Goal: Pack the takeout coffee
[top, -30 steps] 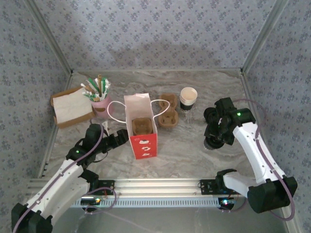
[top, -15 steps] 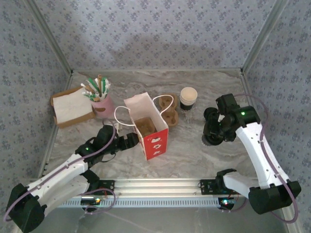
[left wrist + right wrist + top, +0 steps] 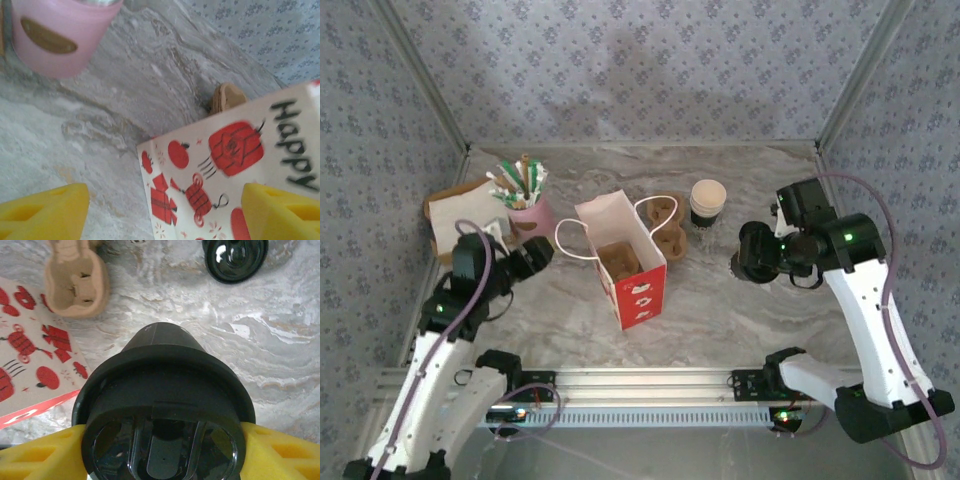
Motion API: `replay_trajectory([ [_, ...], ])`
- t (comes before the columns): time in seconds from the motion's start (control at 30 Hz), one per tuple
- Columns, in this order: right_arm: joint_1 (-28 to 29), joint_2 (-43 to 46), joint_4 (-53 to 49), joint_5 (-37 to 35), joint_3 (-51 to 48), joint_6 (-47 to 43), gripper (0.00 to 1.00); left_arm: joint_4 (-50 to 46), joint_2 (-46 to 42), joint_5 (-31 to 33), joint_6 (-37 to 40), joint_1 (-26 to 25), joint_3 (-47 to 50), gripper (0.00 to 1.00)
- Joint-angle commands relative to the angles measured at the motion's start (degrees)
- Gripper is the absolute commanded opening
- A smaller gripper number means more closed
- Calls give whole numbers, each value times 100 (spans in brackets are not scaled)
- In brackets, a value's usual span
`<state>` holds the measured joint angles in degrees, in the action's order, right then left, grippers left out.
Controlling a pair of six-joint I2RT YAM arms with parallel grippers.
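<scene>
The black takeout cup point(image 3: 162, 385) with its black lid point(image 3: 162, 450) on is held off the marble table, my right gripper point(image 3: 162, 452) shut on it just below the lid, yellow fingers point(image 3: 280, 450) on either side. From above, the cup point(image 3: 755, 255) hangs right of the red paper bag point(image 3: 632, 262), a clear gap between them. The bag stands open and turned at an angle, a cardboard carrier point(image 3: 617, 260) inside it. My left gripper point(image 3: 535, 255) is open, left of the bag and apart from it; its view shows the bag's printed face point(image 3: 235, 165) between the yellow fingers point(image 3: 45, 210).
A second cardboard carrier point(image 3: 665, 222) lies behind the bag. A white-topped cup point(image 3: 708, 200) stands at the back. A pink cup of sticks point(image 3: 525, 205) and a napkin box point(image 3: 455, 215) sit back left. A round glossy black object point(image 3: 235, 255) is on the table beyond the held cup.
The left arm let the bag turn, then drew back left toward the pink cup. The right gripper rose from the table with the black cup and shifted slightly back.
</scene>
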<state>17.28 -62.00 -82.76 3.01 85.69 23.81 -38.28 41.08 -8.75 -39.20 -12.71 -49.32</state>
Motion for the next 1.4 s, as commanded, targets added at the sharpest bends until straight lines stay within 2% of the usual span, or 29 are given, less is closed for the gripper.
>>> replay_trajectory([
  [0.0,102,-23,-363,211,399,-158,71,-244,847,-483,762,286,-928,78],
  [0.27,326,-15,-460,620,959,-175,70,-136,3384,-1110,1211,383,-2978,67],
  [0.53,502,-111,-500,983,1576,-162,69,-139,4912,-1330,1471,164,-3815,60],
  [0.77,667,-190,-347,1287,1774,-88,69,-92,5521,-1350,1573,-298,-3991,58],
  [1.37,1348,-251,-197,1287,1985,114,68,379,5771,-1357,1426,-1200,-3752,56],
])
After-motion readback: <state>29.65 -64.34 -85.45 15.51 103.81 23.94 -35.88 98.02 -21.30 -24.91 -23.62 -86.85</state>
